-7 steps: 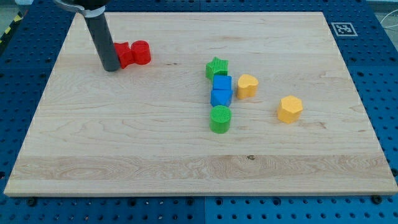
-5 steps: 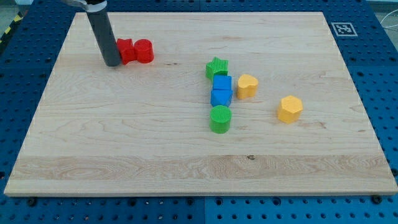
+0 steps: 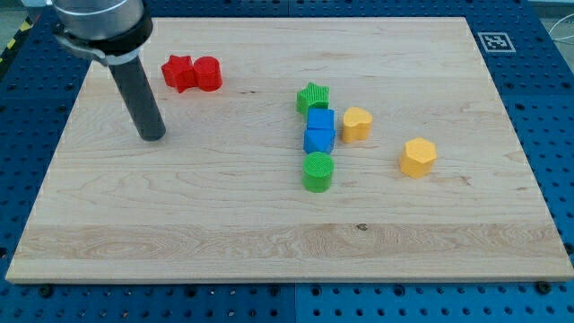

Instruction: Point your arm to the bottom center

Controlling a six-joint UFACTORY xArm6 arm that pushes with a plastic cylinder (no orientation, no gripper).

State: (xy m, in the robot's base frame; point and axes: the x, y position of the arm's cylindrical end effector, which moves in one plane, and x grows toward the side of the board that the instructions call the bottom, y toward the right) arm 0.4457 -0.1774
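My tip (image 3: 153, 136) rests on the wooden board (image 3: 224, 224) at the view's left. It stands apart from the red star block (image 3: 178, 72) and the red cylinder (image 3: 208, 74), which lie above and to its right, touching each other. Near the middle, a green star (image 3: 313, 96), two blue blocks (image 3: 319, 131) and a green cylinder (image 3: 317, 171) form a column. A yellow heart-like block (image 3: 357, 122) sits right of the blue blocks. A yellow hexagon-like block (image 3: 418, 157) lies further right.
A black and white marker tag (image 3: 494, 41) is at the board's top right corner. Blue perforated table (image 3: 556, 108) surrounds the board.
My tip has left the red blocks and moved toward the view's bottom. The red star and red cylinder shifted slightly; the other blocks stayed put.
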